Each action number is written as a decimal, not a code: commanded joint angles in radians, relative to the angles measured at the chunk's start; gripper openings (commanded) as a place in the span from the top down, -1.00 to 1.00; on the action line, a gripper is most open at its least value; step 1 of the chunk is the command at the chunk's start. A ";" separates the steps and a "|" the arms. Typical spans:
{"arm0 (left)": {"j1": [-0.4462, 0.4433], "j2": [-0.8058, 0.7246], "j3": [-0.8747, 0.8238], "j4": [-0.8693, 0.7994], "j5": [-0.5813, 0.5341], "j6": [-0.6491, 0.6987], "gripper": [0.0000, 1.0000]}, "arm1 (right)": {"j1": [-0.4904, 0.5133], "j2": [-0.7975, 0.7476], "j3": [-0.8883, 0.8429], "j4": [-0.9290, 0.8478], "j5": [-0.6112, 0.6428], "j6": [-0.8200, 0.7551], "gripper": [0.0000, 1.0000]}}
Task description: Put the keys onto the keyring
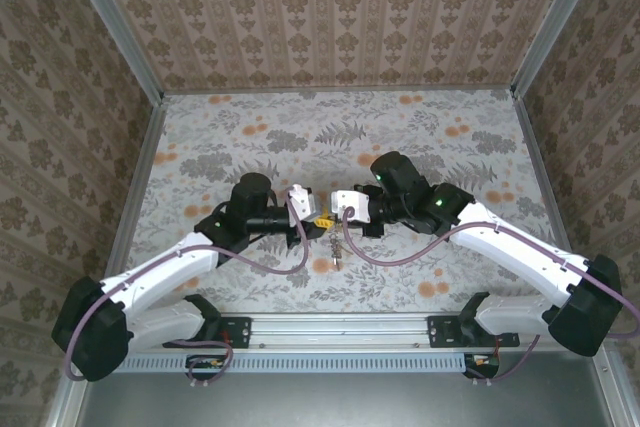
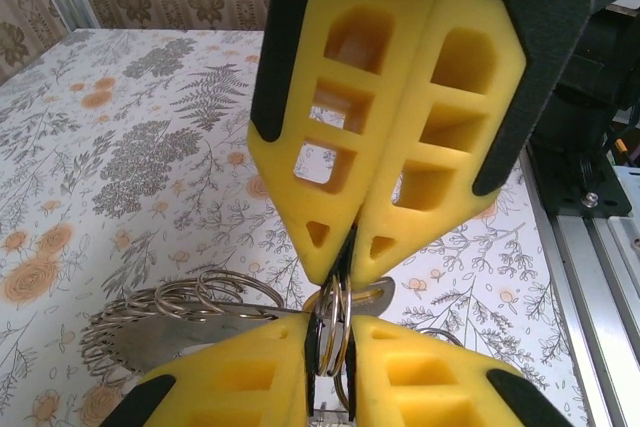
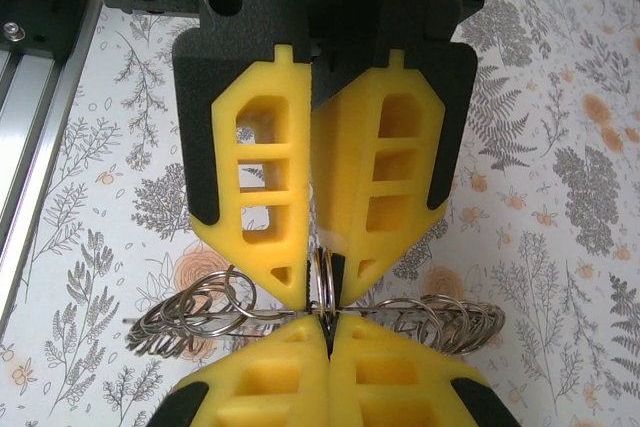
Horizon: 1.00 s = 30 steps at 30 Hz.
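Note:
The keyring (image 2: pixel 170 312) is a toothed-looking row of silver wire loops strung on a flat metal strip, hanging above the table. One upright loop (image 2: pixel 340 312) of it is between the fingertips of both grippers. My left gripper (image 2: pixel 340 337) is closing on that loop from below in the left wrist view, and my right gripper (image 2: pixel 345 262) is shut on it from above. The right wrist view has the same loop (image 3: pixel 322 277) between the right gripper (image 3: pixel 327 332) and left gripper (image 3: pixel 318 287), with loop bunches (image 3: pixel 445 319) either side. From above, the grippers (image 1: pixel 330 217) meet tip to tip. The coloured keys are hidden.
A small metal piece (image 1: pixel 335 249) dangles under the meeting fingertips, too small to identify. The floral tablecloth (image 1: pixel 250 137) stretches behind the arms. An aluminium rail (image 1: pixel 340 327) runs along the near edge, and patterned walls (image 1: pixel 330 17) close in three sides.

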 commanded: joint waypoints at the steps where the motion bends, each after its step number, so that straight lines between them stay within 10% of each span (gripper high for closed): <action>1: -0.016 -0.001 0.046 0.092 -0.010 -0.017 0.66 | 0.015 -0.004 -0.016 0.054 -0.059 0.005 1.00; 8: -0.015 -0.017 0.058 0.058 -0.002 0.008 1.00 | 0.018 -0.003 -0.025 0.054 -0.053 0.002 1.00; 20: -0.014 -0.055 0.049 0.047 0.043 0.071 1.00 | -0.021 -0.083 -0.097 0.100 -0.077 0.028 0.61; 30: -0.012 -0.056 0.036 0.086 0.096 0.085 1.00 | -0.031 -0.072 -0.115 0.108 -0.072 0.040 0.73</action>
